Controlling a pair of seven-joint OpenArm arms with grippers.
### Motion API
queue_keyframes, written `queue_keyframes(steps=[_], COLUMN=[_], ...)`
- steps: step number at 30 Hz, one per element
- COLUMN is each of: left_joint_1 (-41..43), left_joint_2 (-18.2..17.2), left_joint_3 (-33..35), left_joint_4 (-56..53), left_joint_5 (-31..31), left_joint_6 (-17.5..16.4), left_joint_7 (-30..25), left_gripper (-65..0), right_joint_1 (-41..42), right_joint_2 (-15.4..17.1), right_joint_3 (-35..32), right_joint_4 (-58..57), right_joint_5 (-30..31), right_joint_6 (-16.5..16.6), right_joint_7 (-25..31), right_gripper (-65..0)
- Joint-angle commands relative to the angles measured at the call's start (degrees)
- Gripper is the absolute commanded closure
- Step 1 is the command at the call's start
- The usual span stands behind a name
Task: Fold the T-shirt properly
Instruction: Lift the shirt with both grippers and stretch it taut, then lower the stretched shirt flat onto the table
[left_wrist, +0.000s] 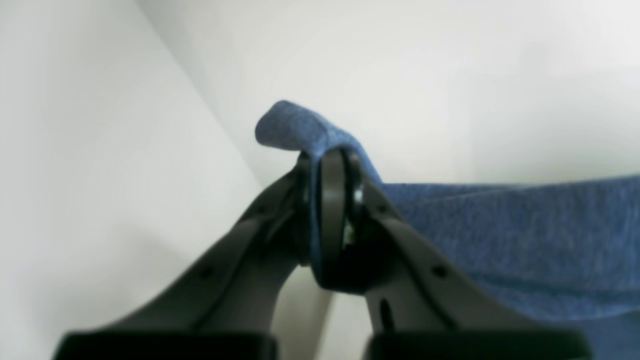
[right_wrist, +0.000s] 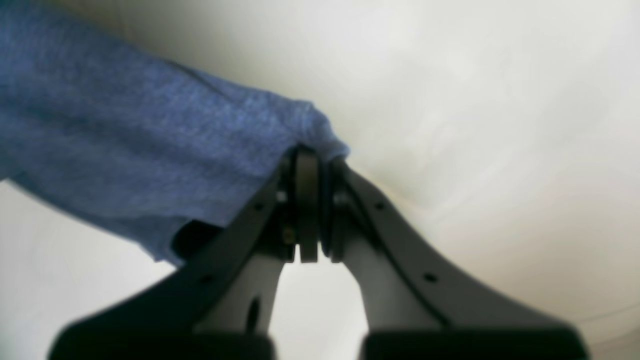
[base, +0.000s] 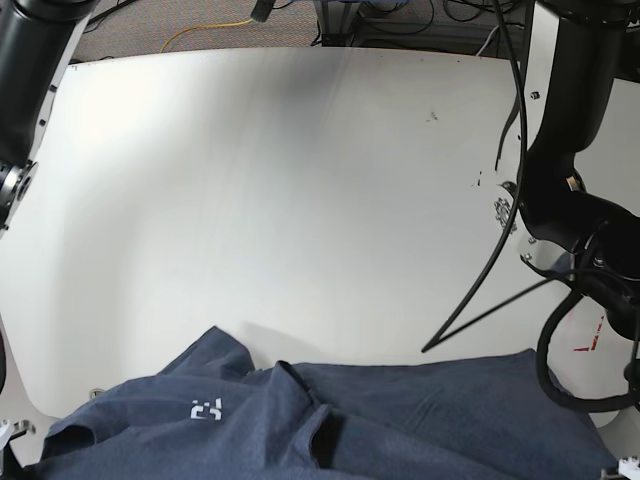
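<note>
1. T-shirt (base: 400, 415) hangs rumpled between my grippers above the near part of the white table (base: 300, 180), a small white print facing up at near left.
2. My left gripper (left_wrist: 332, 200) is clamped on a fold of its blue cloth, which peaks above my fingertips.
3. My right gripper (right_wrist: 312, 200) is pinched on another edge; the cloth trails off to the left.
</note>
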Motion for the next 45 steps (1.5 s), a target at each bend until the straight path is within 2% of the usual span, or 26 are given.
queue_keyframes(steps=[1,5,9,18,24,29,34,37,41,45], left_joint_1=[-3.6,-3.8,-0.1,14.2,22.9,30.3,38.3,43.9,53.1,60.5], left_joint_2=[-0.8,-0.8,-0.8,-0.6,-0.2,2.8,3.1,5.7,7.3,7.5], left_joint_3=[1.9,4.1,4.7,4.5,4.4,4.4,4.4,4.3,2.5,2.4], left_joint_4=[-0.1,0.0,0.1,1.0,2.3,2.9,2.9,3.0,3.0,3.1], left_joint_5=[0.4,0.4,0.3,0.0,-0.1,-0.1,-0.1,-0.1,-0.1,-0.1], left_joint_6=[0.5,0.3,0.3,0.2,0.1,0.1,0.1,0.1,0.1,0.1], left_joint_7=[-0.5,-0.4,-0.4,-0.7,-0.7,-0.7,-0.7,-1.8,-5.1,-5.4], left_gripper=[0.0,0.0,0.0,0.0,0.0,0.0,0.0,0.0,0.0,0.0], right_joint_1=[7.0,10.1,9.0,-10.7,-22.7,-30.9,-37.5,-42.1,-50.9,-57.2], right_joint_2=[1.0,2.0,2.0,1.5,-1.1,-1.7,-2.2,-2.2,-2.9,-5.7], right_joint_3=[-2.4,-4.8,-3.7,8.0,15.6,20.1,23.8,24.6,28.5,31.3], right_joint_4=[0.3,0.6,0.6,0.6,0.7,0.7,0.7,1.3,6.2,10.0], right_joint_5=[-0.2,-0.1,-0.1,-0.1,-0.1,0.1,6.3,9.7,10.7,10.7], right_joint_6=[-0.2,-0.2,-0.1,1.0,1.0,1.0,1.0,1.0,1.0,1.0], right_joint_7=[1.4,1.2,-1.0,-1.1,-1.3,-1.4,-2.9,-2.9,-3.4,-5.3], right_gripper=[0.0,0.0,0.0,0.0,0.0,0.0,0.0,0.0,0.0,0.0])
